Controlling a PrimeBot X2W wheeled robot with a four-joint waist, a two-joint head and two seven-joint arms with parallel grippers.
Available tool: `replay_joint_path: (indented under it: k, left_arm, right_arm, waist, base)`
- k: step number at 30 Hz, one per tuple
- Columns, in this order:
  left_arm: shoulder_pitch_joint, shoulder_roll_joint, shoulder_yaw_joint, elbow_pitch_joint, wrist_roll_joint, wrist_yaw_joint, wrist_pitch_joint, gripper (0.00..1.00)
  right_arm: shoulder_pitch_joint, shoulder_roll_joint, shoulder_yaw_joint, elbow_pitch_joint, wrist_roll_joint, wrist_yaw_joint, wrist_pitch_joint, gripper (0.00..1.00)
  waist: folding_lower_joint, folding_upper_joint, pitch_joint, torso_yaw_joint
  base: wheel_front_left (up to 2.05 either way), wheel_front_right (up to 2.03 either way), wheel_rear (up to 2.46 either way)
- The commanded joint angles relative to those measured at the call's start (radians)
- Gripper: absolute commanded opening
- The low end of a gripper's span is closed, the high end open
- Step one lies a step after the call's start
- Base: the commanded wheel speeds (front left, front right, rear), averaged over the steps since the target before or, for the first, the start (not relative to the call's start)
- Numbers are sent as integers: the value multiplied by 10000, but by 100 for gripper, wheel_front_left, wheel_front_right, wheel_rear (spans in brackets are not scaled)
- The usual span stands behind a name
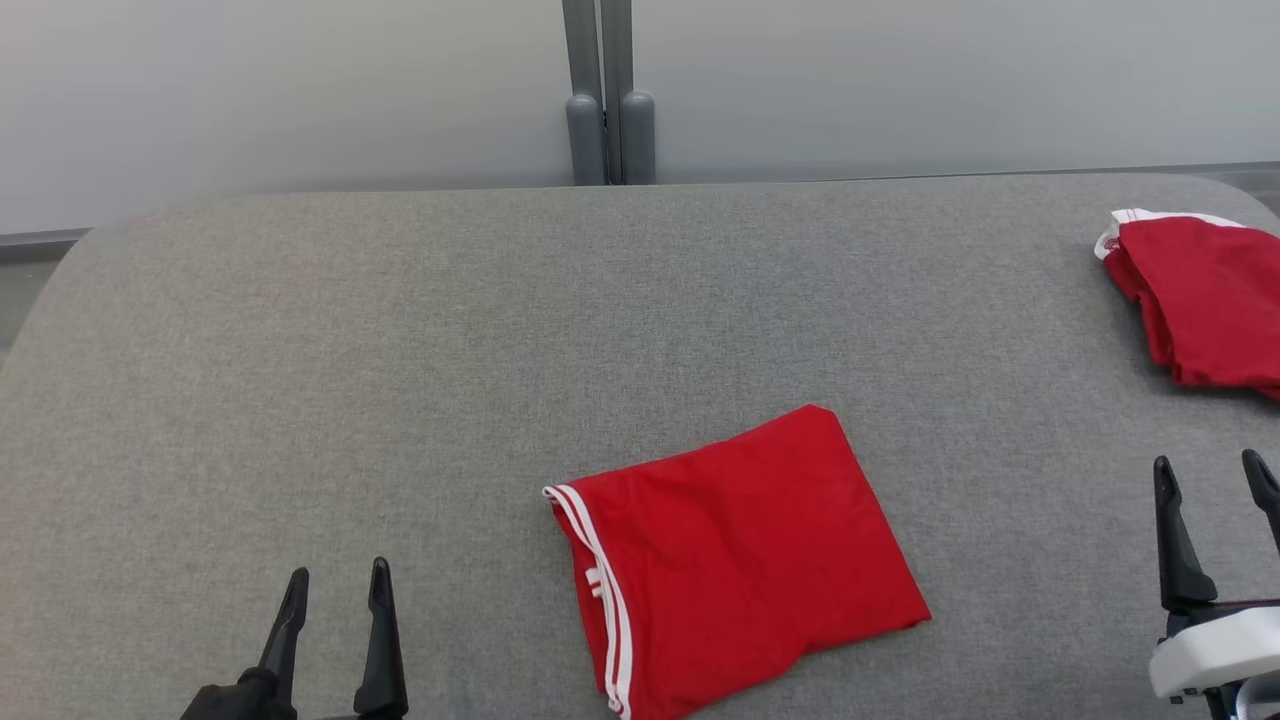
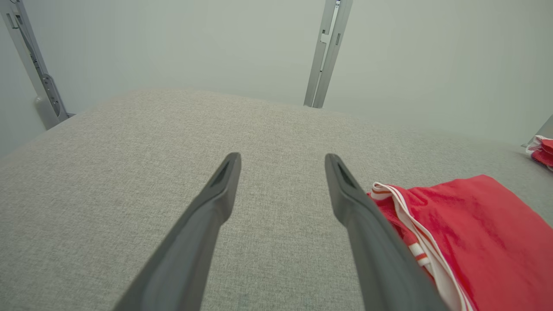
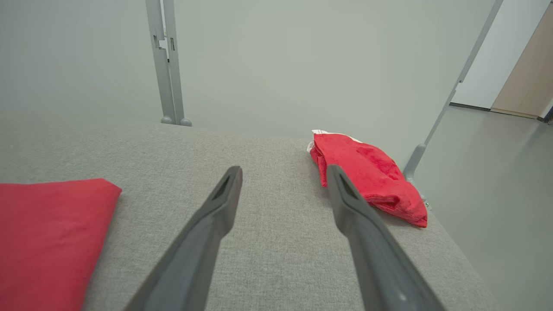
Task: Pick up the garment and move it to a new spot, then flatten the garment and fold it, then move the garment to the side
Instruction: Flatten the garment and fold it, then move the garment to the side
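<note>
Left gripper (image 1: 339, 568) and right gripper (image 1: 1206, 460) are hovering open and empty as I'm watching the folded garment (image 1: 735, 560) lying between them.

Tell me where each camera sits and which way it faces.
Head view: on the head, looking forward and down at the grey fabric table; open left end effector lower left, open right end effector lower right.
Left wrist view: low over the table, facing the grey upright post; own fingers, folded red garment with white trim at right.
Right wrist view: low, facing the pale wall; own fingers, bunched red garment ahead.
Shared: both wrist views show the folded garment and post.
</note>
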Motion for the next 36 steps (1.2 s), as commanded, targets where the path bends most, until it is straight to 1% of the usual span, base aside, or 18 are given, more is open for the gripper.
replay_joint_path:
  k: [1, 9, 11, 13, 15, 17, 18, 19, 21, 22, 23, 24, 28, 33, 34, 35, 36]
  left_arm:
    - [-3, 23, 48, 59, 51, -34, -25, 100]
    - [-198, 23, -1, 133, 77, -52, -26, 100]
    - [-240, 24, -25, 86, 91, -75, -26, 100]
    - [-271, 23, 11, 7, 88, -42, -25, 100]
    - [-333, 23, 4, -63, 101, -46, -26, 100]
    - [-370, 21, -68, -106, 93, -21, -25, 100]
    - [-392, 23, -95, -106, 61, 1, -25, 100]
    - [-427, 23, -145, -78, 16, 41, -25, 100]
    - [-495, 21, -291, -5, -40, 67, -25, 100]
    - [-529, 24, -365, 35, -56, 69, -26, 100]
    - [-554, 23, -436, 73, -111, 91, -25, 100]
    - [-572, 23, -492, 98, -180, 115, -26, 100]
    - [-642, 23, -683, 140, -222, 184, -25, 100]
    - [-738, 23, -763, 90, -329, 300, -26, 100]
    - [-755, 23, -745, 54, -338, 319, -25, 100]
    - [-743, 23, -729, 37, -342, 338, -26, 100]
    - [-726, 23, -715, 30, -344, 328, -26, 100]
  right_arm:
    - [172, 84, 70, -60, 4, -11, -41, 100]
    - [299, 338, 333, 20, 197, -11, -42, 100]
    - [36, 567, 255, 85, 520, -11, -42, 100]
    - [-367, 558, 690, 66, 913, -5, -42, 100]
    - [-797, 470, 1141, 52, 1601, -8, 70, 100]
    - [-1309, 193, 1953, -64, 2295, -5, 871, 100]
    - [-1548, 65, 2189, -53, 2573, -9, 1410, 100]
    - [-1792, -92, 2470, 40, 2871, -12, 2203, 100]
    - [-2229, -260, 3073, 172, 3293, -5, 3487, 100]
    - [-2382, -349, 3183, 395, 3371, -9, 4099, 100]
    - [-2480, -434, 3422, 533, 3395, -8, 4544, 100]
    - [-2550, -370, 3672, 739, 3592, -6, 5025, 100]
    - [-2681, -309, 4024, 1474, 3931, -6, 6151, 100]
    - [-2869, -149, 4257, 2040, 4365, -5, 6577, 100]
    - [-3026, -100, 4275, 2145, 4594, -6, 6578, 49]
    - [-3140, -85, 4327, 2199, 4720, -5, 6607, 6]
    - [-3301, -59, 4354, 2263, 4948, -5, 6647, 0]
  waist:
    - [0, 0, -17, -25]
    - [0, 0, 23, 0]
    - [0, 0, 87, 69]
    - [0, 0, 197, 115]
    - [0, 0, 312, 188]
    - [0, 0, 428, 280]
    - [0, 0, 492, 327]
    - [0, 0, 555, 383]
    - [0, 0, 636, 505]
    - [0, 0, 661, 593]
    - [0, 0, 664, 681]
    - [0, 0, 652, 778]
    - [0, 0, 703, 1089]
    - [0, 0, 819, 1231]
    - [0, 0, 877, 1199]
    - [0, 0, 921, 1154]
    - [0, 0, 975, 1084]
  base:
    - [0, 0, 0]
    - [0, 0, 0]
    - [0, 0, 0]
    - [0, 0, 0]
    - [0, 0, 0]
    - [0, 0, 0]
    - [0, 0, 0]
    - [0, 0, 0]
    - [0, 0, 0]
    - [0, 0, 0]
    - [0, 0, 0]
    - [0, 0, 0]
    - [0, 0, 0]
    - [0, 0, 0]
    - [0, 0, 0]
    - [0, 0, 0]
    - [0, 0, 0]
